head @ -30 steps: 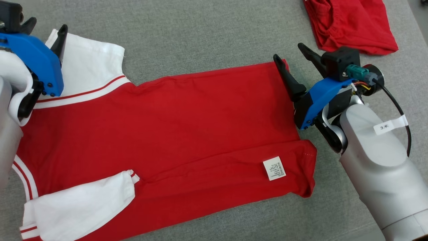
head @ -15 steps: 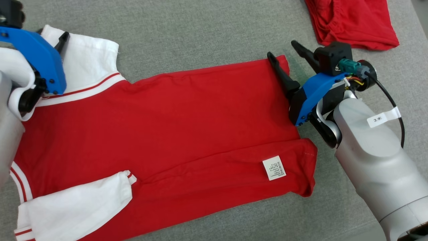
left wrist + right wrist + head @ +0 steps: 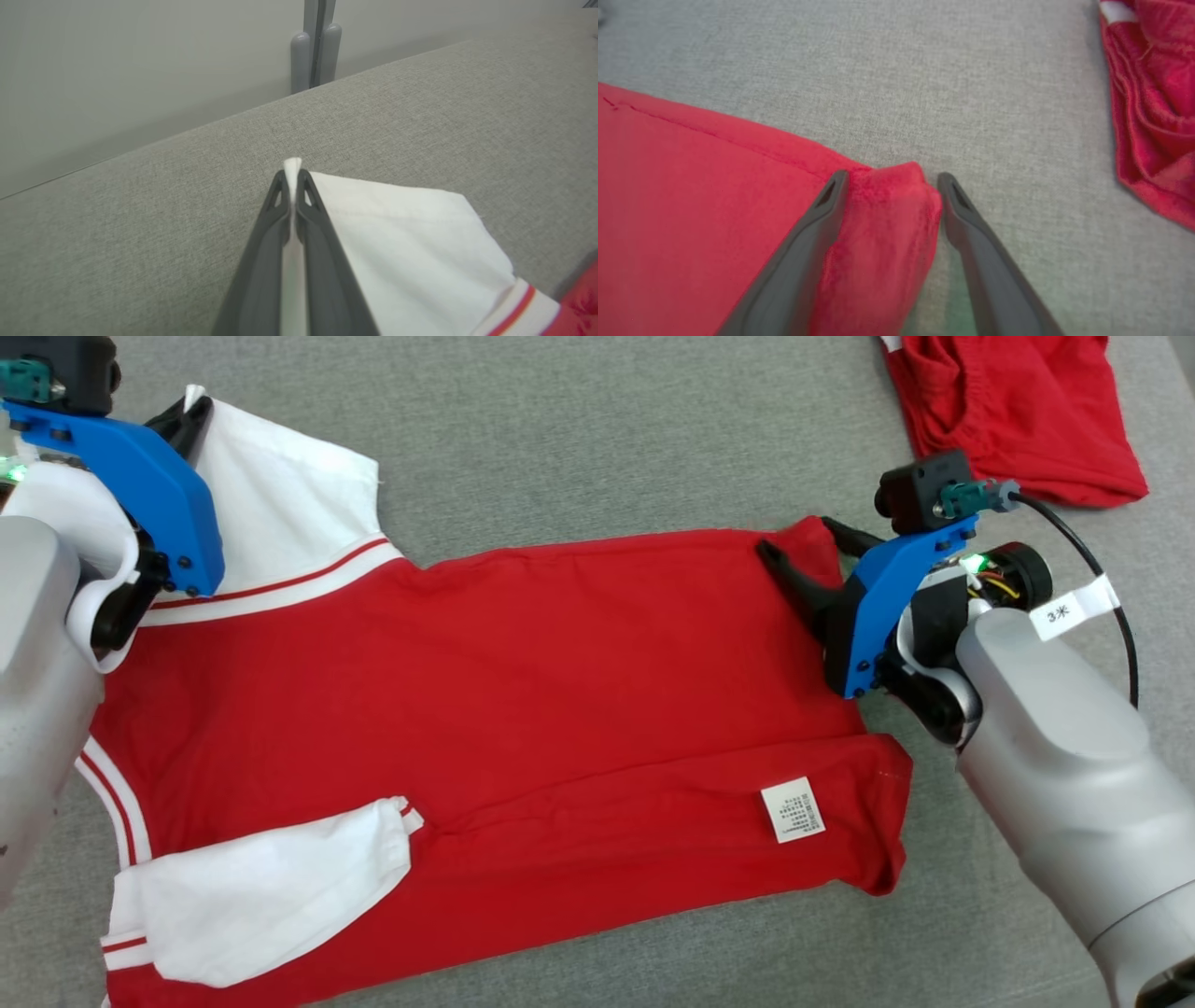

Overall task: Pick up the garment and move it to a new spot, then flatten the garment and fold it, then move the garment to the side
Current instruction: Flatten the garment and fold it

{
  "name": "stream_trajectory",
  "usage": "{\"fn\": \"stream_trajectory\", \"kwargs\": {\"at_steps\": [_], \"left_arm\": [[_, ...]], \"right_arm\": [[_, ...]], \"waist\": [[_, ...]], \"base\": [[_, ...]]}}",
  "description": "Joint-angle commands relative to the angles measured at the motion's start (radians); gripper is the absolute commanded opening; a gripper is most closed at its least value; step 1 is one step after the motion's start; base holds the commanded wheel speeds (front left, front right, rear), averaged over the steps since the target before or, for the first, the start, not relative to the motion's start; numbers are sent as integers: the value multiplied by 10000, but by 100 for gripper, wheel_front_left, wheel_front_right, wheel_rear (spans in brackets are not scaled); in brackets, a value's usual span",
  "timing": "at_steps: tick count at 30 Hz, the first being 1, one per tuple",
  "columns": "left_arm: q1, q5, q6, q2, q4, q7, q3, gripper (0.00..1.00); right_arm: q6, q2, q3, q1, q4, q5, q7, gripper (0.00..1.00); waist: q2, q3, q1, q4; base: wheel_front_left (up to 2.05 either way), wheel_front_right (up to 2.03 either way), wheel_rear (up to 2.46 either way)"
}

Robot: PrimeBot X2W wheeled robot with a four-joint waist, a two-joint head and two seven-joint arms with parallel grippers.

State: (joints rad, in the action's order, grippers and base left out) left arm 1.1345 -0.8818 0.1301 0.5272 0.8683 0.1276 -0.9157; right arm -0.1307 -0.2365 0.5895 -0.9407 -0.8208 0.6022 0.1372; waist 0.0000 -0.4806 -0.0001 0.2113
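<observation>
My left pincer (image 3: pixel 292 184) just snapped shut, now pinching white sleeve (image 3: pixel 402 233) edge. My right pincer (image 3: pixel 892 179) still spread, straddling bunched hem corner (image 3: pixel 896 214). Shirt (image 3: pixel 523 663) lies flat on desk (image 3: pixel 579 439). Right must close before lifting to fold, I judge.

We note: red-and-white T-shirt (image 3: pixel 560 681) is soft matt knit cloth; grey table cover (image 3: pixel 579 439) at twelve o'clock, coarse woven, matt.

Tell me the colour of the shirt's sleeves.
Each sleeve is white with red stripes; head view best.
</observation>
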Motion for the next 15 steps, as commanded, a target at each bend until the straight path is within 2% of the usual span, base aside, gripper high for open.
{"fn": "stream_trajectory", "kwargs": {"at_steps": [1, 4, 6, 10, 15], "left_arm": [[225, -70, 3, -58, -6, -123, -97, 0], [297, -144, 3, -138, 29, -306, -289, 0], [327, -192, 3, -172, 86, -473, -396, 0], [485, -309, 4, -222, 307, -849, -493, 0], [660, -346, 4, -381, 620, -1609, -434, 0]], "right_arm": [[-2, -196, 114, -204, -221, 37, 407, 100], [1, -145, 378, -44, -366, 238, 1060, 100], [-14, -96, 423, -11, -294, 478, 1362, 0], [-5, -327, 476, -242, -244, 367, 1437, 0], [-2, -340, 63, -906, -341, -168, 344, 0]], "waist": [[0, -42, 1, -94], [0, -47, 1, -220], [0, -35, 1, -266], [0, 23, 1, -356], [0, 145, 1, -507]], "base": [[0, 0, 0], [0, 0, 0], [0, 0, 0], [0, 0, 0], [0, 0, 0]]}}
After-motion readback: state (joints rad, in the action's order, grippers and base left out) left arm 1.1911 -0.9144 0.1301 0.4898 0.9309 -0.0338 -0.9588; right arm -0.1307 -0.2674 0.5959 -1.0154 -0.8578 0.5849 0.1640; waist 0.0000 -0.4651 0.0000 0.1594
